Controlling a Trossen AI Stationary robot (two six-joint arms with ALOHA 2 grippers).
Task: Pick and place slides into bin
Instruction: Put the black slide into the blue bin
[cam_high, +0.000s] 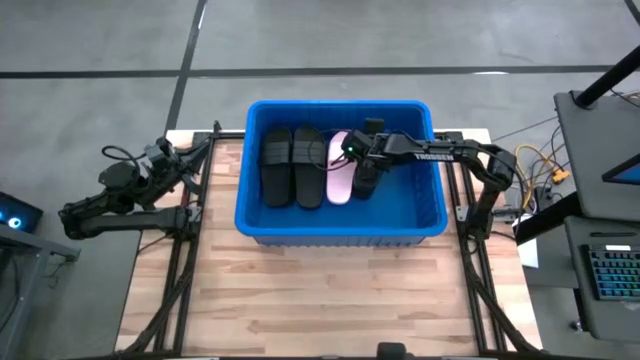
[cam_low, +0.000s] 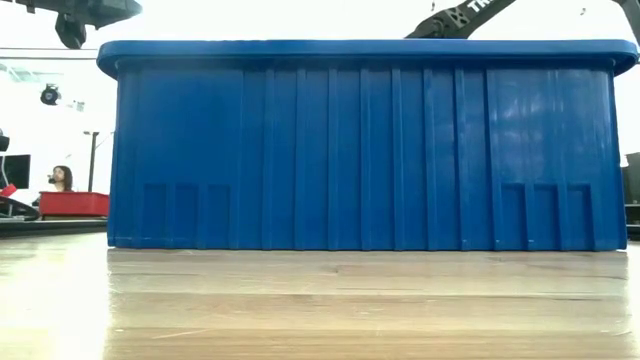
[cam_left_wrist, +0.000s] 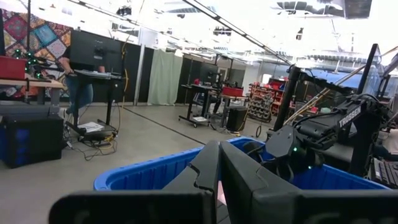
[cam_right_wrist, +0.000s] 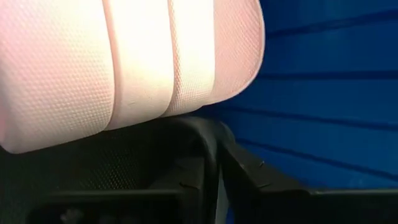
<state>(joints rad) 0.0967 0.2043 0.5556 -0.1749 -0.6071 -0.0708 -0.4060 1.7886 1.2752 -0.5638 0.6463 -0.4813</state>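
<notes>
The bin (cam_high: 341, 225) stands on the wooden table (cam_high: 330, 300) between the two arms, near the table's far edge. In the high view, four slides lie side by side on the bin floor: two black slides (cam_high: 292, 165) toward the left wall, then one pink slide (cam_high: 340, 165), then a further black slide (cam_high: 366, 178) partly covered by the right arm. No slide is visible on the bare table surface outside the bin, so the task appears to be at or near its final placement; whether more slides wait outside the camera's field cannot be determined. The right gripper (cam_high: 364, 168) is lowered inside the bin, directly over the fourth slide and just beside the pink one. The right wrist view shows the pink slide's textured surface close to the gripper's dark fingers (cam_right_wrist: 205, 180), with the ribbed blue wall behind. Whether these fingers are parted or pressed together, and whether they grasp the black slide, cannot be told from the pictures; the judged step is the setting-down of this slide. The left gripper (cam_high: 160, 160) waits well apart from the bin, above the table's left edge, with its fingers (cam_left_wrist: 214, 177) clenched together and nothing between them. Remaining work, as judged: free the last slide if it is held, and lift the right arm clear of the bin rim.
</notes>
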